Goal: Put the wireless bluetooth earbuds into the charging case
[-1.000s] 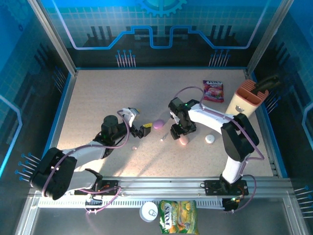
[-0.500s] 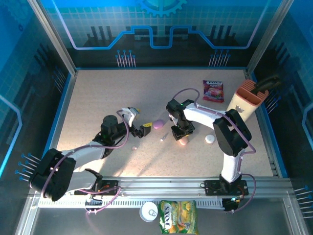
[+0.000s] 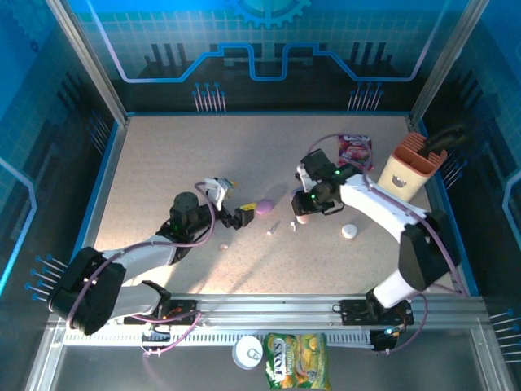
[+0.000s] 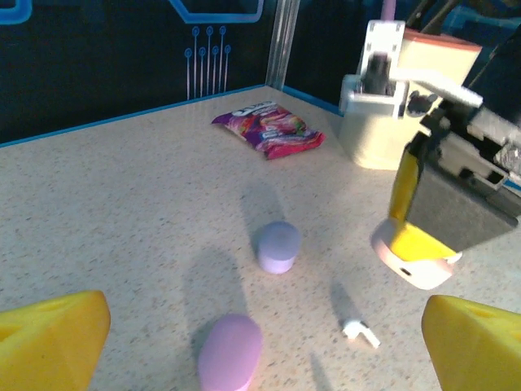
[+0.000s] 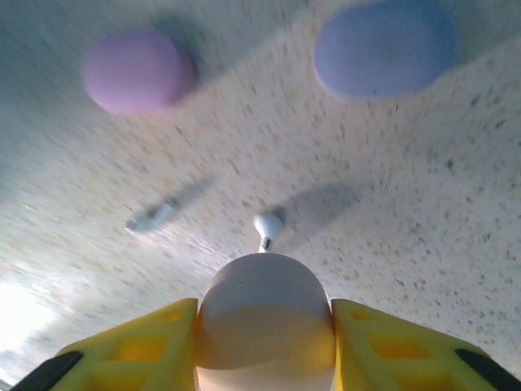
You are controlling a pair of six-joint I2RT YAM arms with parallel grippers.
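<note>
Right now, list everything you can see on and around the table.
white earbuds: two, white, table centre
pink earbud: one, pink, beside left arm
lilac cases: two, lilac, table centre
white case: one, white, right of centre
pink case: one, pink, in right end effector
snack packet: one, purple, far right
holder: one, beige, far right corner
can: one, pale, off table, near side
snack bag: one, green-yellow, beside can
left end effector: open, near a lilac case
right end effector: shut on pink case

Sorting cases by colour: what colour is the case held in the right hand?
Pale pink; the case shows best in the right wrist view.
</note>
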